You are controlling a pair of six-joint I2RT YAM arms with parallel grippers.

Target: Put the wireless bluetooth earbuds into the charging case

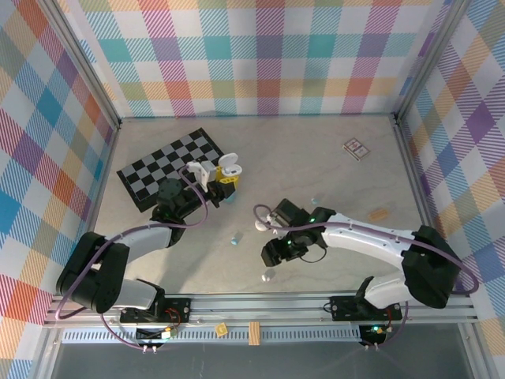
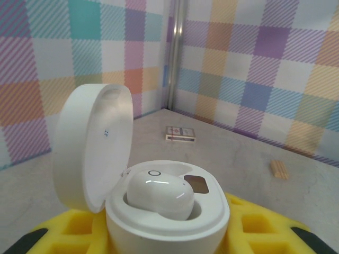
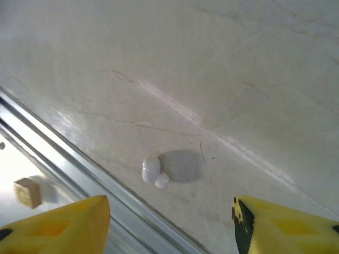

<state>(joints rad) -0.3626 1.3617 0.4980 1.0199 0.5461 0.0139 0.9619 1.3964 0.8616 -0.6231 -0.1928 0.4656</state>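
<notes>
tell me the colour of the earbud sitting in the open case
White earbud in a white case; left wrist view shows it best.

Illumination bright, even and diffuse, apparently from overhead. Table carries a pale glare streak; the earbud throws a soft shadow rightward. Charging case sharp, with small highlights. The right gripper's fingers blurred at frame edge.
</notes>
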